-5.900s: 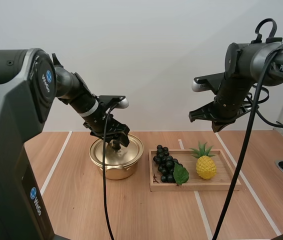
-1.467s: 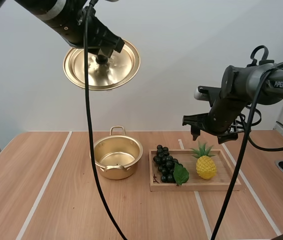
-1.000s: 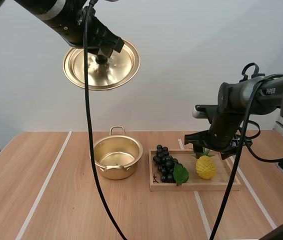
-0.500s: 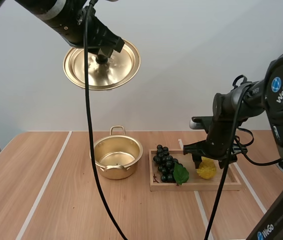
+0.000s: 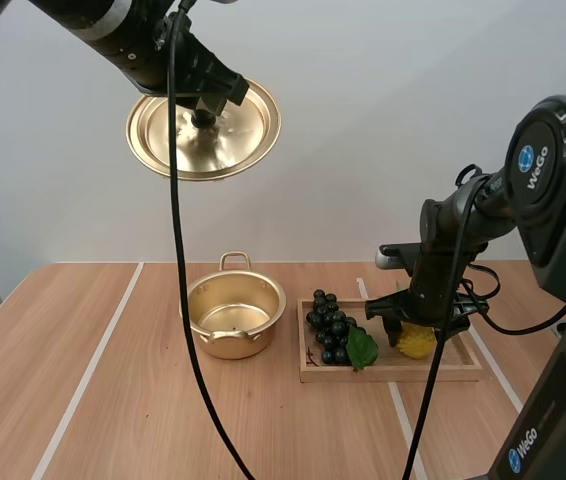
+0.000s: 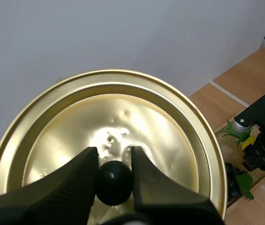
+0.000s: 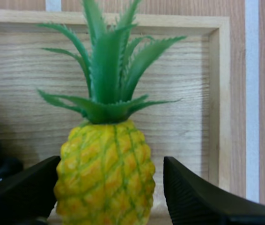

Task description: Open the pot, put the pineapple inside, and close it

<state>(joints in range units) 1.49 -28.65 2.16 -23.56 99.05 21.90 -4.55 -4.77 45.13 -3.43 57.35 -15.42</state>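
Right gripper [image 7: 110, 192] spread wide around the pineapple [image 7: 104, 159] on the wooden tray [image 5: 393, 375].
The pineapple lies in the tray's right half, crown toward the far rim. Grapes [image 5: 330, 328] fill the left half, with bare wood to its right. The open pot [image 5: 235, 318] sits left of the tray. The left gripper [image 6: 114, 157] pinches the lid [image 6: 137, 112] by its knob [image 6: 114, 183], high above.

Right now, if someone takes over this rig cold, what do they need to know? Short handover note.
Left gripper: shut on the lid's knob, holding the lid high over the table.
Right gripper: open, one finger on each side of the pineapple, not closed on it.
Pineapple: lying on the wooden tray, beside the grapes.
Pot: on the table left of the tray, open and empty.
Done: lid off.
Left: grasp the pineapple, put it in the pot, put the lid back on.
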